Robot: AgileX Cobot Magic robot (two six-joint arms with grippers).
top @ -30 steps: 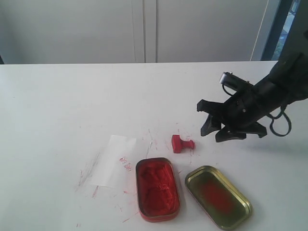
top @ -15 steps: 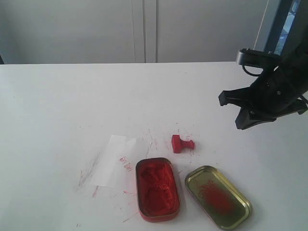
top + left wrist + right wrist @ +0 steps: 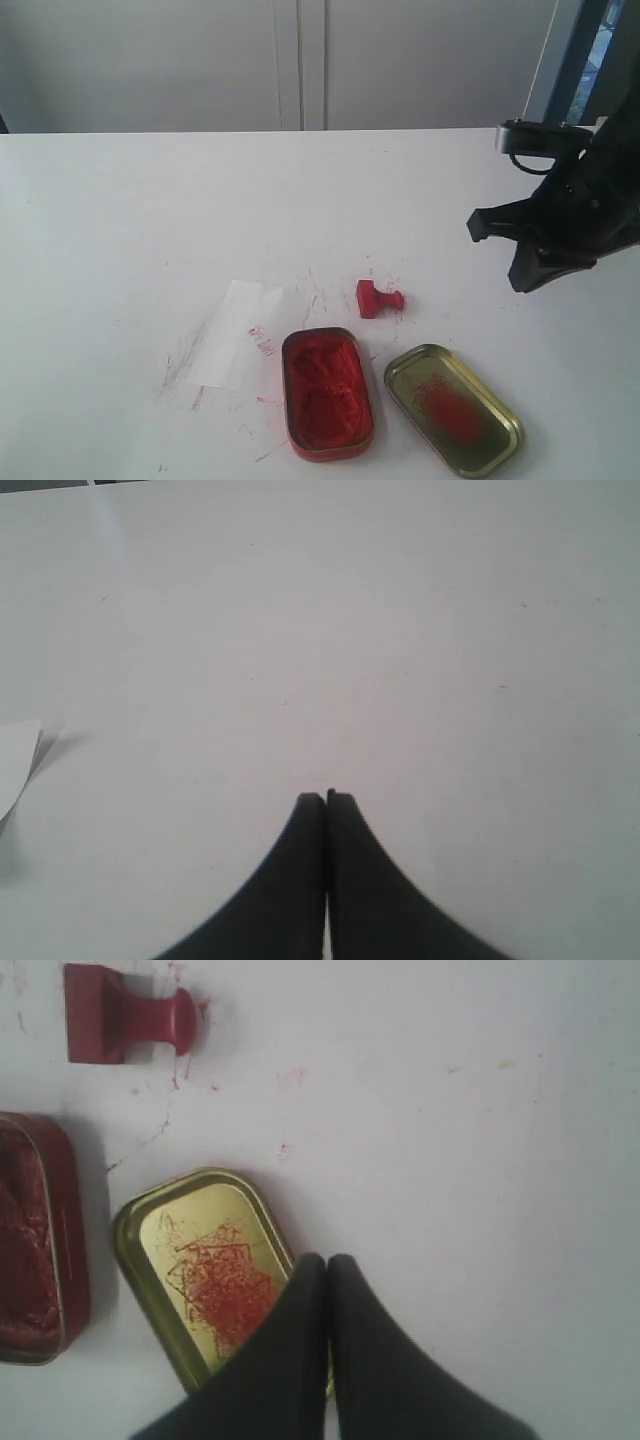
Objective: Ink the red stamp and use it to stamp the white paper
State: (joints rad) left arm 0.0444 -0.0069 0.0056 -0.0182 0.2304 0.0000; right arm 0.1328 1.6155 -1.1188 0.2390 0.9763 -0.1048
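On the right wrist view I get only part of the ink tin (image 3: 75,1260), since the frame edge cuts it off. My right pincer (image 3: 325,1258) covers one corner of the gold lid (image 3: 190,1240), and the pincer's own base runs out of frame. The left wrist view catches just a corner of the paper (image 3: 15,760). From the exterior view, the red print (image 3: 262,342) on that paper is too small to read, and the right arm (image 3: 600,190) is cropped.

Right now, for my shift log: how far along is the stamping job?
Done, apparently: the white paper bears a red imprint, and the red stamp lies on its side, ungripped. In hand: nothing; the right gripper is shut, empty, away from the stamp. Left: likely nothing, unless another imprint is wanted.
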